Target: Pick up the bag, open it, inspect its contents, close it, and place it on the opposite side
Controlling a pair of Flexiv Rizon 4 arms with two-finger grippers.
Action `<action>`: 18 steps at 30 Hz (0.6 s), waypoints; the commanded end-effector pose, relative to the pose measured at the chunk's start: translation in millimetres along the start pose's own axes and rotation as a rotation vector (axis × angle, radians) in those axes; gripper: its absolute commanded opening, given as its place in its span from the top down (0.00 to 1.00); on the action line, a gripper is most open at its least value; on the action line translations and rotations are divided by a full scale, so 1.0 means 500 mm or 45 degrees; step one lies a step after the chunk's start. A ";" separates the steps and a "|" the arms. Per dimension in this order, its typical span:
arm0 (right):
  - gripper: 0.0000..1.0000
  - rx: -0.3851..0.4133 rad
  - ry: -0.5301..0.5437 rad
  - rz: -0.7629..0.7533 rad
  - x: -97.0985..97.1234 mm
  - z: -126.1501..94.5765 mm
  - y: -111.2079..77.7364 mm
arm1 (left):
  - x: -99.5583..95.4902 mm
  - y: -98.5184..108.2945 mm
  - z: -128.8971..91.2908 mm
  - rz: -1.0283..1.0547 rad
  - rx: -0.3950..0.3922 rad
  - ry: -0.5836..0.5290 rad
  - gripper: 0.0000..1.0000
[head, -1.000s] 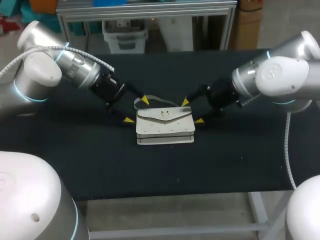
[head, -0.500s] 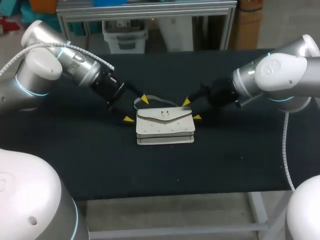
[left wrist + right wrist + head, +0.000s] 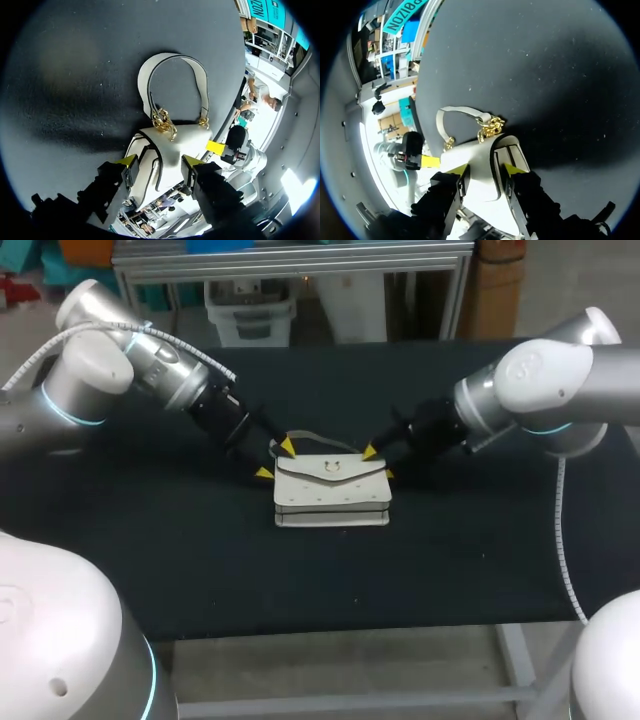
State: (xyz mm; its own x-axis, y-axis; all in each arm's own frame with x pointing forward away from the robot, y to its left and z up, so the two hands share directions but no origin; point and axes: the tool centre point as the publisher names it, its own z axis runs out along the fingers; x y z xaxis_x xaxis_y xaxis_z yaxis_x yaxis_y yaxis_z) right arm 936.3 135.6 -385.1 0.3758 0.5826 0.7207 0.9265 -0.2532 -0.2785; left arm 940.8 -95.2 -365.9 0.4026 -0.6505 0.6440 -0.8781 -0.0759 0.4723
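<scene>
**Step in hand:** pick-up, grasp phase.

**Position of the work item.** The small white leather handbag (image 3: 332, 495) lies on its back on the black cloth-covered table (image 3: 200, 570). It is near the centre, about midway between the left and right edges. The flap is down, with the gold ring clasp (image 3: 331, 468) showing on the front. The white handle strap (image 3: 172, 56) lies flat on the surface behind the bag and is joined to it by short gold chain links (image 3: 164, 124). The bag rests on the table and is not lifted.

**End effectors.** The left gripper (image 3: 276, 459) straddles the bag's left end and the right gripper (image 3: 379, 462) straddles its right end. Each is set across the bag's thickness, front face to back face. Both wrist views show the bag's end panel inside the gripper. Whether either gripper has actually clamped the bag, or stands just clear of it, cannot be told.

**Next move (judgement).**
1. Secure both end grips before any lift.
2. Raise both arms together and level. The soft leather is likely to yield, and an uneven lift could twist the bag or let one end slip.
3. Once the bag is clear of the table, one gripper must hold the body while the other frees the flap at the clasp.

Opening, inspection, closing and placement are all outstanding.
</scene>
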 end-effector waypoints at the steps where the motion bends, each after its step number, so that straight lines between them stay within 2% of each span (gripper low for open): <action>1: 0.64 -0.006 0.001 -0.013 -0.002 0.007 -0.002 | 0.006 -0.007 0.015 0.005 -0.022 0.004 1.00; 2: 0.66 -0.007 0.001 -0.016 -0.002 0.006 -0.003 | 0.006 -0.006 0.016 0.006 -0.020 0.003 1.00; 4: 0.78 -0.013 0.001 -0.032 -0.002 0.006 -0.005 | 0.005 -0.002 0.018 0.014 -0.010 0.002 1.00; 5: 1.00 -0.016 0.004 -0.051 -0.002 0.005 -0.005 | 0.004 0.001 0.019 0.016 -0.002 0.000 1.00; 18: 1.00 -0.019 -0.030 -0.192 0.007 0.013 -0.005 | -0.010 0.026 0.022 0.025 0.044 -0.026 1.00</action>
State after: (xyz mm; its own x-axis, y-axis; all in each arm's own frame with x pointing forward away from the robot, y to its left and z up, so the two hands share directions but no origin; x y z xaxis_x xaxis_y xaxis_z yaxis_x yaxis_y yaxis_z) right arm 933.7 133.7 -384.1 0.2356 0.6317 0.7385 0.9714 -0.1756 -0.1598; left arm 932.5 -96.0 -368.2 0.3780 -0.6710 0.6378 -0.8915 -0.0782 0.4462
